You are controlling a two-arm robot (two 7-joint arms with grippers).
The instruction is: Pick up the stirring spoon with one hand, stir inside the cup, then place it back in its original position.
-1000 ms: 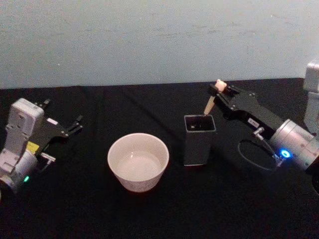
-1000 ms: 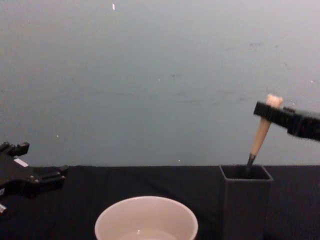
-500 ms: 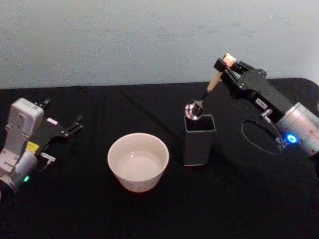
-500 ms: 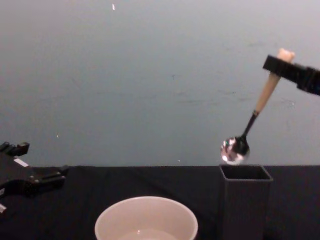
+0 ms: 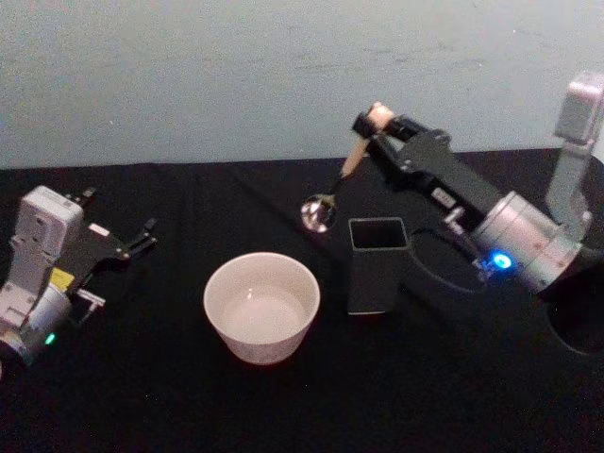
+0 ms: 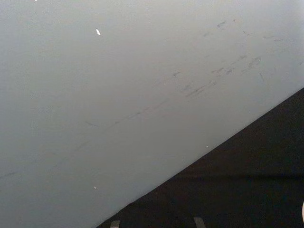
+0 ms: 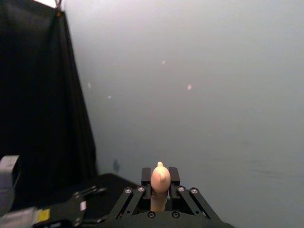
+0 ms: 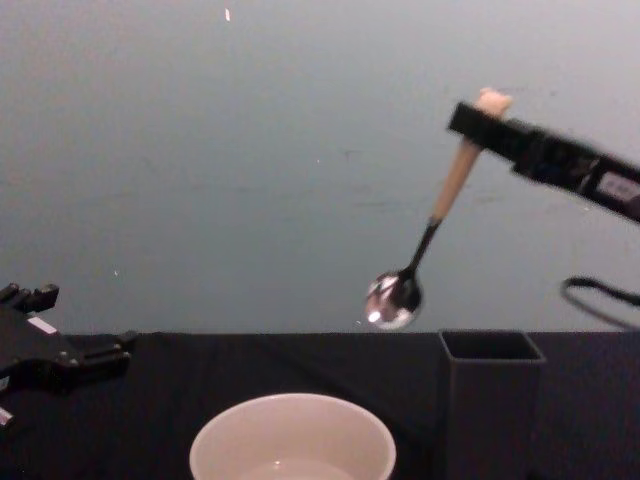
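Right gripper [image 5: 370, 123], pinching the stirring spoon [image 5: 338, 181] by its handle, is holding it up-right of the cup [image 5: 261, 307] (next: lowering inside); left gripper [image 5: 121, 219] is idling, spread, left of the cup.

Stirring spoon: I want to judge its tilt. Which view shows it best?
Chest view: the stirring spoon shows side-on from bowl to handle, hanging tilted from the right hand. Head view shows it smaller, from above. Right wrist view shows the handle top between the fingers.

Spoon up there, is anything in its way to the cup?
No, nothing visible. The right pincer holds the stirring spoon in the air, clear of the holder box; just open air lies between it and the cup. The left pincer rests aside.
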